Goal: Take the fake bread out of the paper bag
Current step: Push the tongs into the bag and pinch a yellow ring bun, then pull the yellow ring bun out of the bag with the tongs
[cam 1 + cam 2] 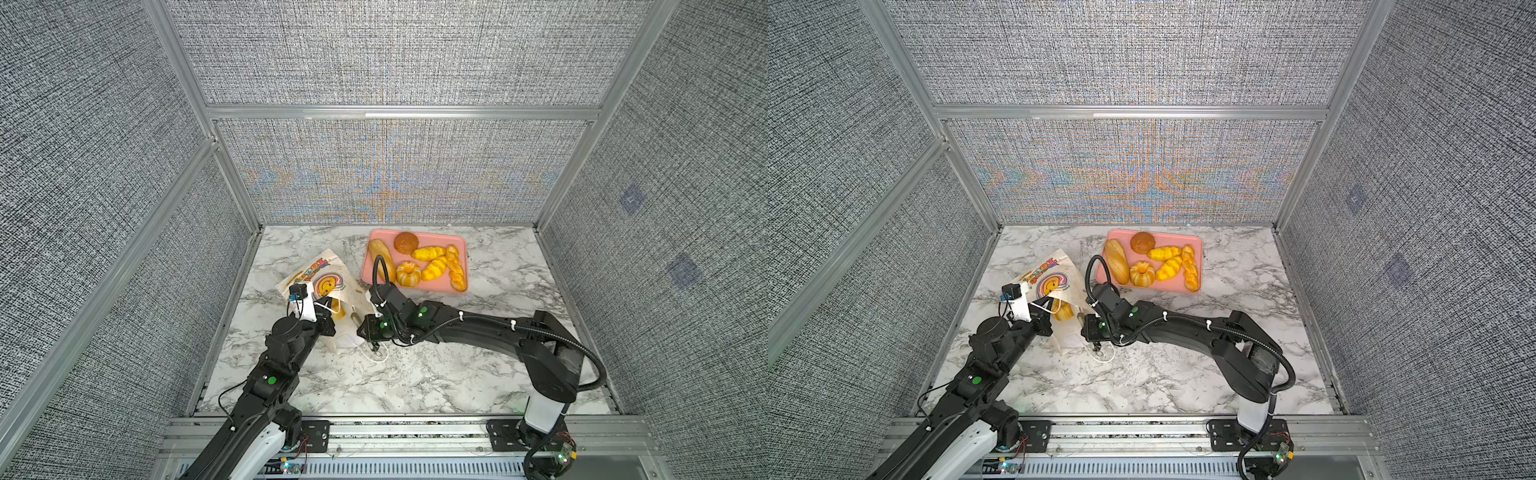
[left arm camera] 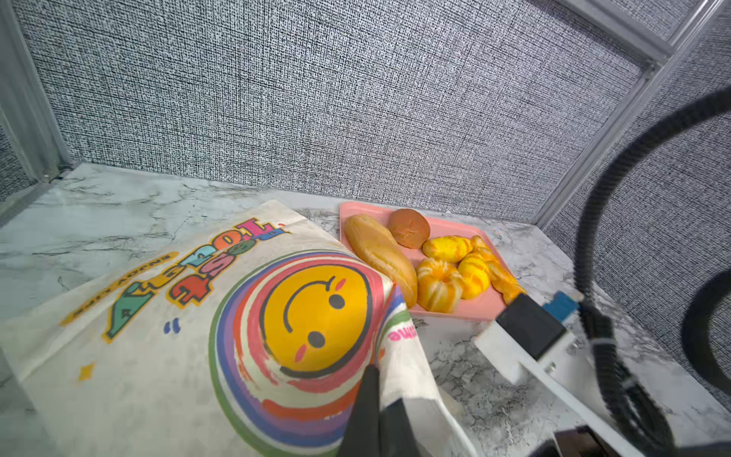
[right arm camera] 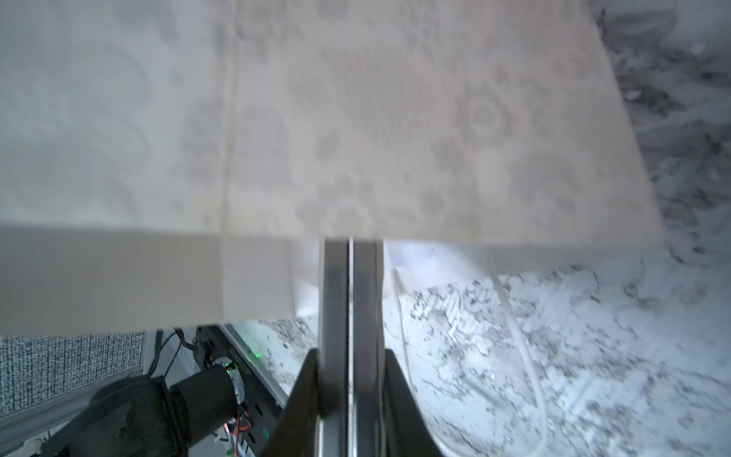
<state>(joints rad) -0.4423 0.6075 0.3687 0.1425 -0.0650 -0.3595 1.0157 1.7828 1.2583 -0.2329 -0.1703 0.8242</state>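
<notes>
The left gripper is clamped on the upper lip of the paper bag, which lies on its side. The right gripper pinches the opposite lip, jaws pressed together. Between them, inside the bag's mouth, sits one fake bread. Six more pieces lie on the pink tray beyond the right gripper.

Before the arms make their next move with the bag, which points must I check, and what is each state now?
1. Left end effector clamped on the paper bag rim: ok.
2. Right end effector shut at the opposite rim, paper truly pinched: cannot tell.
3. Bag mouth open, bread inside visible: ok.
4. Bag emptied: not ok.
5. Six pastries lying on the pink tray: ok.
</notes>
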